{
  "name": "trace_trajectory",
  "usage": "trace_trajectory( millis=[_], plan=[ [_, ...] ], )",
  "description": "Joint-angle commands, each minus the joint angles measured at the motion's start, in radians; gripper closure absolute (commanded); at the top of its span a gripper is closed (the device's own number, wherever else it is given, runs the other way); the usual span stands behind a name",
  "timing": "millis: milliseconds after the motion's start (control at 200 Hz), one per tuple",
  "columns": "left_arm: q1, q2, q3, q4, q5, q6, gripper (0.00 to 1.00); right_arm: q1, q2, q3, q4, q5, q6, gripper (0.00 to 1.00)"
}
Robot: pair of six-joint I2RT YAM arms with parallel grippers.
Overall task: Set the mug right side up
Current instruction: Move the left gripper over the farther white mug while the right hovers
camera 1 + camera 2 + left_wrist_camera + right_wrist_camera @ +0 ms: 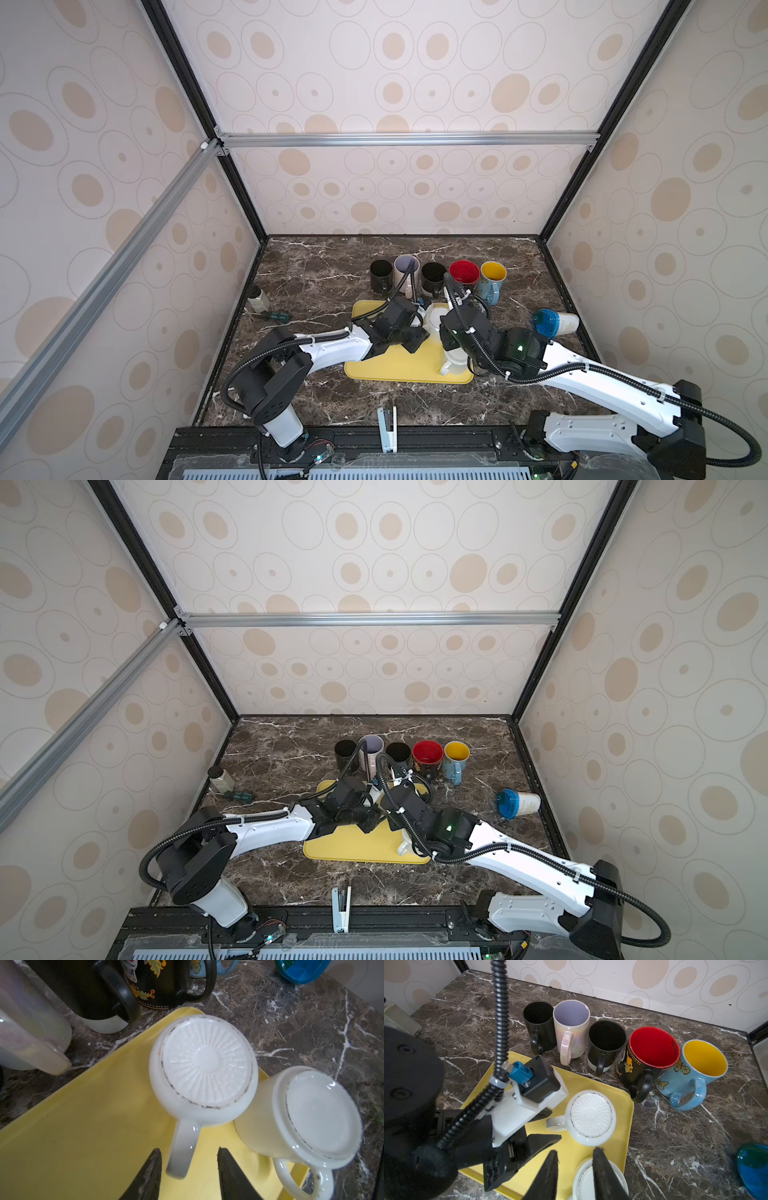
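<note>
Yellow tray (386, 365), centre: smooth-base mug (320, 1113), ribbed-base mug (203, 1068), both inverted. Left end effector (189, 1150) spread astride latter's handle (184, 1138); right end effector (576, 1150) parted.

2nd white mug (584, 1184) cut off by frame edge, rt wrist (blue cup (753, 1169) too).

The left arm (336, 353) and right arm (611, 395) share one build: glossy white shells on the long links, matte black housings at the joints. Black ribbed conduit (500, 1012) runs along each, held by white cable ties (469, 331). A green light (520, 347) glows on the right arm's black joint. The left end effector (188, 1148) and right end effector (576, 1149) have black wedge-shaped fingers (149, 1174) (dull and a little scuffed), and a blue connector (520, 1073) plugs into a black camera box (542, 1080) on a white bracket (512, 1118) behind the left one.
</note>
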Motion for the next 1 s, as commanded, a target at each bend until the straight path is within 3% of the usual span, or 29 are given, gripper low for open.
trace_trajectory(
  millis=[0,415,585,995],
  plan=[
    [-0.004,0.027,0.048,-0.016,-0.011,0.041,0.56,0.001,-0.002,-0.002,0.002,0.026,-0.007,0.69],
    [-0.004,0.084,0.095,-0.021,0.017,0.044,0.66,0.002,0.002,-0.016,0.014,0.014,0.006,0.70],
    [-0.003,0.086,0.094,-0.014,0.031,0.044,0.78,0.002,0.008,-0.016,0.020,0.014,0.012,0.71],
    [-0.004,0.109,0.118,-0.027,-0.003,0.040,0.74,0.001,0.010,-0.018,0.031,0.006,0.024,0.72]
  ],
)
